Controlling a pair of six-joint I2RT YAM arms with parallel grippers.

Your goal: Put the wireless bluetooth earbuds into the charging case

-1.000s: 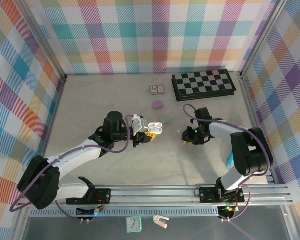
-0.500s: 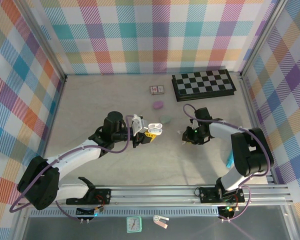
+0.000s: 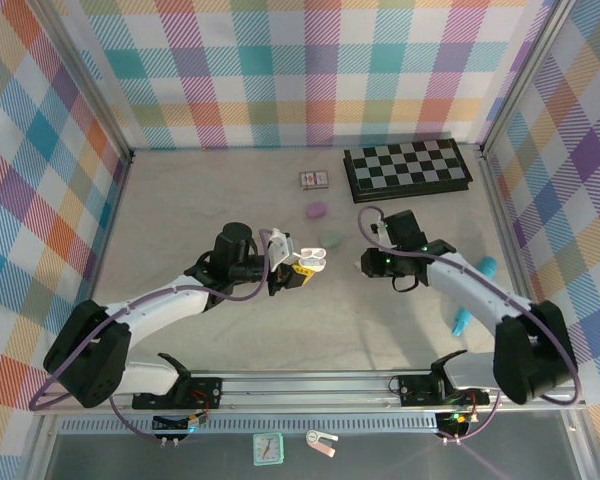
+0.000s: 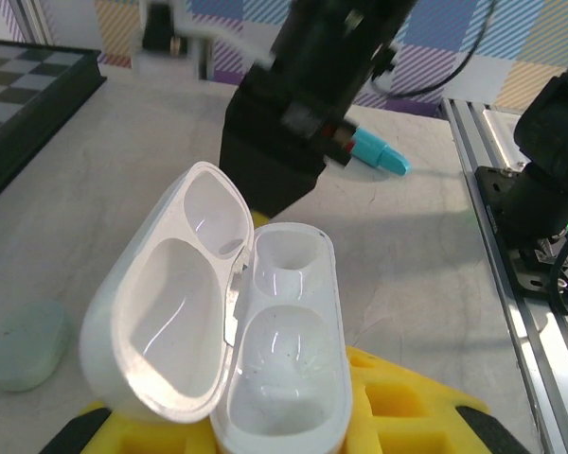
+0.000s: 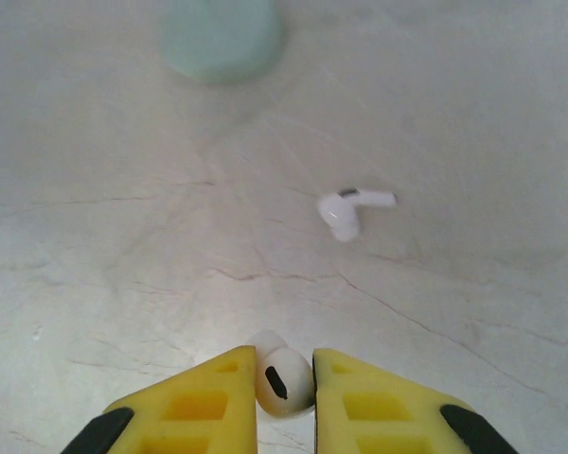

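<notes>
Two glossy white earbuds: one pinched in right hand, one loose; left hand clamps open case.

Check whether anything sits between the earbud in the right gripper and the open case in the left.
Nothing visible does: open air separates the earbud in the right gripper from the charging case in the left gripper; the green case sits aside.

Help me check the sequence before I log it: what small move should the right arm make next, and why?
Probably carry the right tool leftward to the charging case. It is shut on a white earbud, and the left tool holds the case with its lid open and both wells empty. The second earbud lying on the table can wait.
</notes>
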